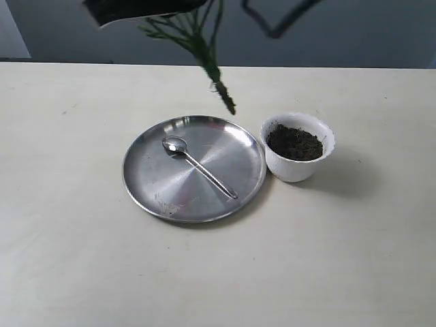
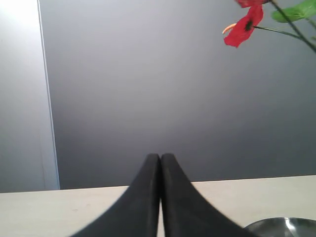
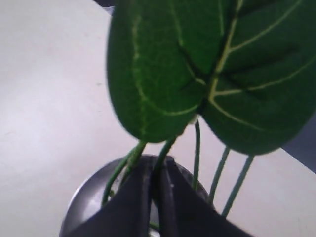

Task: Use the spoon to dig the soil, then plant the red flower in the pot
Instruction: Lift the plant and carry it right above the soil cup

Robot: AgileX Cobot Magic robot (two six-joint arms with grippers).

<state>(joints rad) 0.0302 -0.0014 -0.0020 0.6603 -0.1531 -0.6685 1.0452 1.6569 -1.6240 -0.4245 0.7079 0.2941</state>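
The red flower hangs over the table. Its bound stem end points down over the far rim of the steel plate, just left of the pot. My right gripper is shut on one of its thin green stems, and broad leaves fill that view. A red bloom shows in the left wrist view. The white pot holds dark soil. The spoon lies on the plate, bowl to the far left. My left gripper is shut on nothing. Both my grippers are out of the exterior view.
The round steel plate sits mid-table, touching the pot's left side; its rim also shows under the right gripper and in the left wrist view. A dark cable loop hangs at the top. A grey wall stands behind the table.
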